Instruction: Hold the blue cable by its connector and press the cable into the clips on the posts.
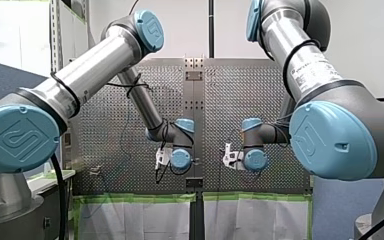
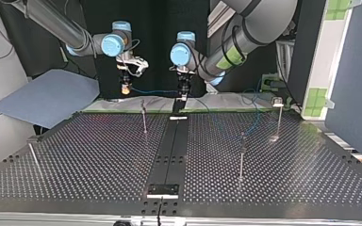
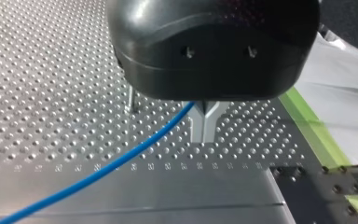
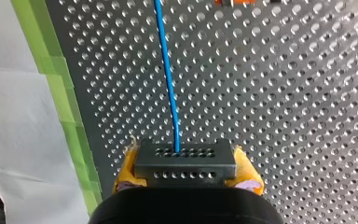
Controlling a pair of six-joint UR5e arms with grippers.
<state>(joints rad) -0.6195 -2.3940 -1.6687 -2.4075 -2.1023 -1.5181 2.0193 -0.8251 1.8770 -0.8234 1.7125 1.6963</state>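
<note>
In the right wrist view my right gripper (image 4: 187,173) is shut, its yellow pads (image 4: 126,170) clamping the black connector (image 4: 182,154). The blue cable (image 4: 168,70) leaves the connector and runs straight ahead over the perforated table. My left gripper (image 3: 204,135) has its metal fingers (image 3: 196,122) shut on the blue cable (image 3: 121,158), which trails away beside them. Seen in the top view, my right gripper (image 2: 125,89) and my left gripper (image 2: 183,96) hang above the table's far edge. The cable (image 2: 153,91) is stretched between them.
Thin posts stand on the table (image 2: 99,155): one near the far middle (image 2: 143,115), two at the top view's right (image 2: 242,155) (image 2: 278,117), one leaning at its left (image 2: 33,155). A black rail (image 2: 172,141) runs down the middle. Green tape (image 3: 307,121) lines the far edge.
</note>
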